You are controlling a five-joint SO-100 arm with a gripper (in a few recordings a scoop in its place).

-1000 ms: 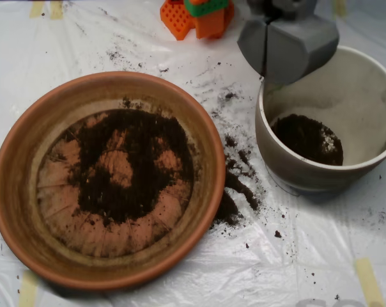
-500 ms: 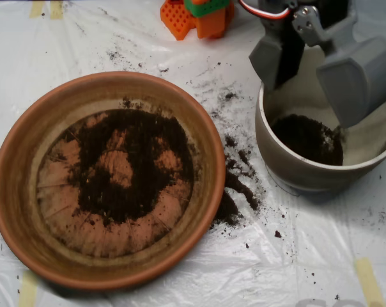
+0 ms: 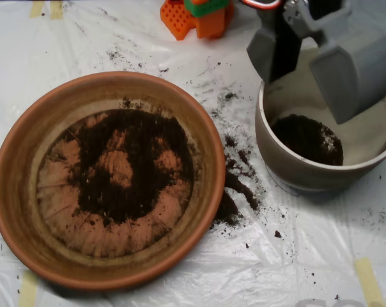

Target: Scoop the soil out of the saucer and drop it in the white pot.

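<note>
- Overhead view: white plastic sheeting (image 3: 135, 38) spread across the table, wrinkled, held down with strips of yellowish tape (image 3: 370, 281) at the edges.
- Left of centre on the sheeting: the saucer (image 3: 7, 192), wide, terracotta-orange, thick-rimmed, with radial ridges bare across the lower part of its base.
- Inside the saucer: the soil (image 3: 135, 166), dark and crumbly, lying in a rough ring over the upper half of the base, with a bare orange patch at the ring's middle.
- Right of the saucer, close but not touching: the white pot (image 3: 289, 163), off-white and dusty inside, grey-beige on the outer wall, deeper and narrower than the saucer.
- At the bottom of the white pot: a dark heap of soil, with a few pale specks on its right side.
- Between saucer and pot: spilled soil (image 3: 234, 185), thickest against the saucer's right rim, thinning into scattered crumbs toward the top of the sheeting.
- Above the pot's far rim: the scoop (image 3: 314, 61), grey, its two shells swung well apart, the smaller-looking shell at left over the rim, the larger at right over the pot's interior, clear of the heap below.
- No soil visible on the outer faces of the shells; inner faces turned away.
- Top centre, behind the saucer: an orange and green plastic piece (image 3: 196, 14), partly cut off by the frame edge.
</note>
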